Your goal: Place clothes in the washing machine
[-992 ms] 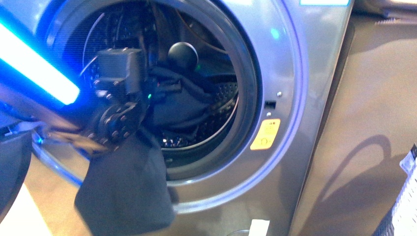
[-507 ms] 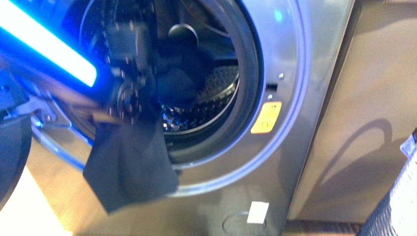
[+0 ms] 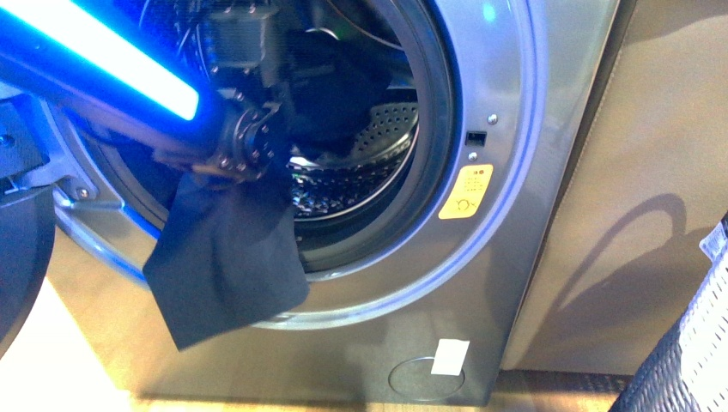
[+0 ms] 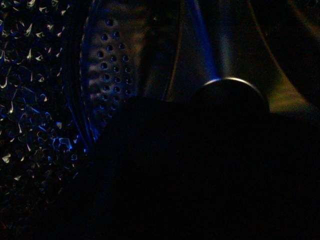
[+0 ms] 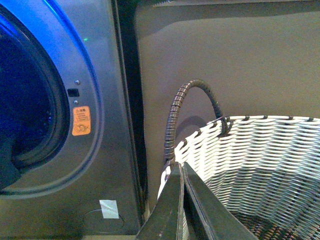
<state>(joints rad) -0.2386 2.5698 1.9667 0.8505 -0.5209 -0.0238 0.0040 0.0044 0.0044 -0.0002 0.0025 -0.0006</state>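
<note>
The silver-grey washing machine (image 3: 506,129) stands with its porthole open and its perforated drum (image 3: 386,129) showing. The dark clothes (image 3: 225,257) hang over the lower left of the porthole rim, and part of them bunches inside the drum. My left arm, with its lit blue strip, reaches into the opening. My left gripper (image 3: 300,81) is shut on the clothes, its jaws buried in the dark fabric. In the left wrist view the clothes (image 4: 190,175) fill the near part as a black mass in front of the drum wall (image 4: 107,60). My right gripper (image 5: 181,170) is shut and empty above the basket, clear of the washing machine (image 5: 107,125).
A white woven basket (image 5: 250,150) with a dark handle stands right of the machine, its edge also in the front view (image 3: 695,352). A plain grey-brown cabinet (image 3: 661,154) adjoins the machine's right side. The open door's edge (image 3: 21,249) is at far left. A yellow sticker (image 3: 466,191) is beside the porthole.
My left arm has moved up and further into the drum with the clothes. The bunched part sits deeper inside, and the hanging part has risen a little along the rim.
</note>
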